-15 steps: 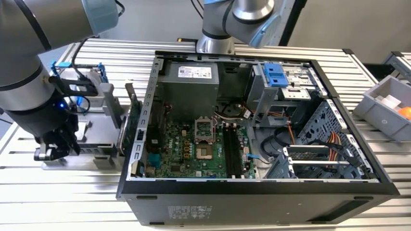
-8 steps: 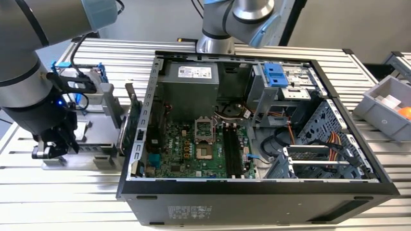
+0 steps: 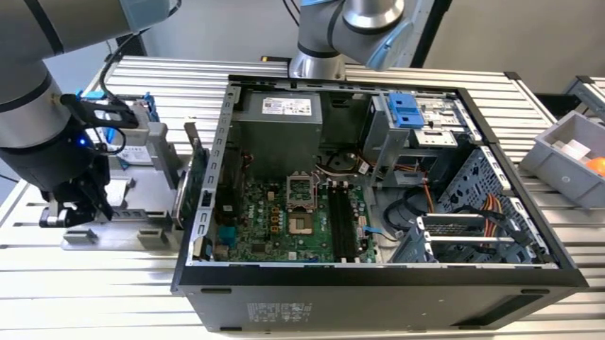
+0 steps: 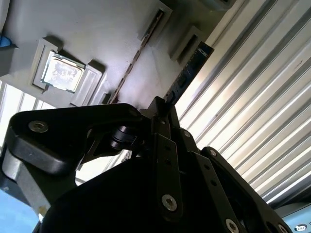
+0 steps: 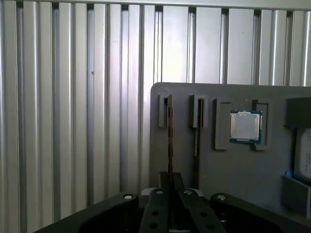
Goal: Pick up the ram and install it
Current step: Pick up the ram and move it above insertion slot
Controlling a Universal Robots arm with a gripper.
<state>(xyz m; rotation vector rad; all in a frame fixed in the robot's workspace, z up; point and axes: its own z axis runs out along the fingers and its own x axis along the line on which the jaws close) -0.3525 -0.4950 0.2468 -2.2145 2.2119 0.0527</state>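
Note:
The ram [image 5: 170, 141] is a thin dark stick held on edge above a slot of the grey fixture [image 5: 233, 174]. Its labelled end [image 4: 189, 68] pokes past the fixture in the second wrist view. My gripper [image 5: 170, 187] straddles the stick, both fingers pressed against its sides. In the exterior view the gripper [image 3: 71, 212] hangs over the fixture [image 3: 123, 227], at the exterior view's left of the open computer case [image 3: 378, 280]. The long black slots [image 3: 342, 219] lie on the motherboard [image 3: 274, 227] inside the case.
A second thin stick [image 5: 197, 131] stands in the neighbouring slot, and a square processor chip [image 5: 244, 126] lies beside it. A green card [image 3: 194, 177] and a blue-framed drive [image 3: 142, 134] stand on the fixture. Another arm's base [image 3: 326, 42] rises behind the case. A grey bin [image 3: 567, 156] sits at the right.

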